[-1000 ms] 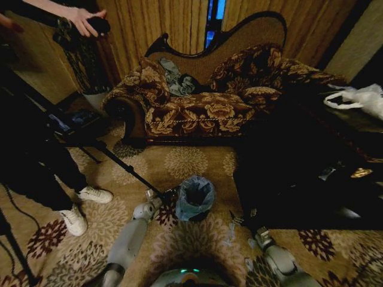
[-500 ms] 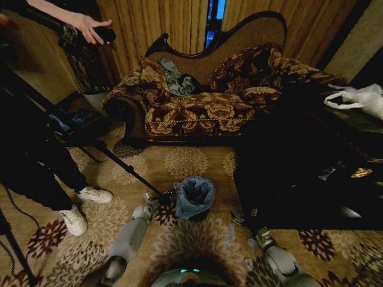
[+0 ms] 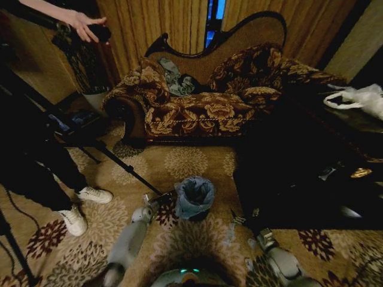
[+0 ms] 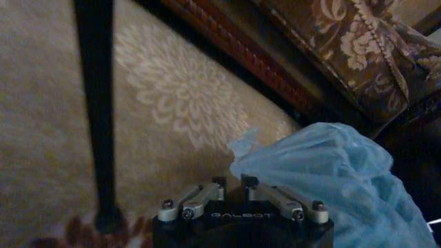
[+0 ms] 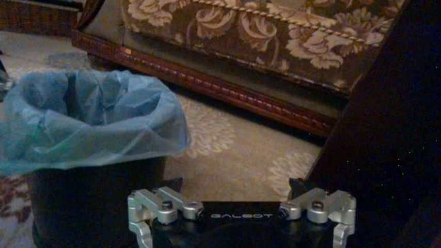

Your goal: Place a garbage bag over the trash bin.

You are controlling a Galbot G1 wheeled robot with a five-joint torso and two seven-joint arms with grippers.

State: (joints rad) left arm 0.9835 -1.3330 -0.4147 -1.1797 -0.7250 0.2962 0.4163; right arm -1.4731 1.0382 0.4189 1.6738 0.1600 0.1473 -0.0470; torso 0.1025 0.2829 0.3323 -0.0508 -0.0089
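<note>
On the patterned carpet stands the black trash bin (image 3: 196, 213) (image 5: 90, 201), with the pale blue garbage bag (image 3: 192, 196) (image 5: 90, 121) draped over its rim and hanging inside. My left gripper (image 3: 160, 198) (image 4: 234, 182) is at the bin's left side. It is slightly open, and the bag's wrinkled edge (image 4: 241, 150) meets its fingertips. To the bin's right, a little apart from it, my right gripper (image 3: 242, 219) (image 5: 240, 227) is open and holds nothing.
A floral sofa (image 3: 203, 107) stands behind the bin. A low black table (image 3: 311, 179) with a white plastic bag (image 3: 359, 98) is on the right. A black tripod leg (image 3: 125, 164) (image 4: 96, 103) ends near my left gripper. A person's white shoes (image 3: 84, 206) are at left.
My left arm has drawn back slightly toward me and to the left. The bag's rim sits a little lower over the bin. The right arm has barely moved.
</note>
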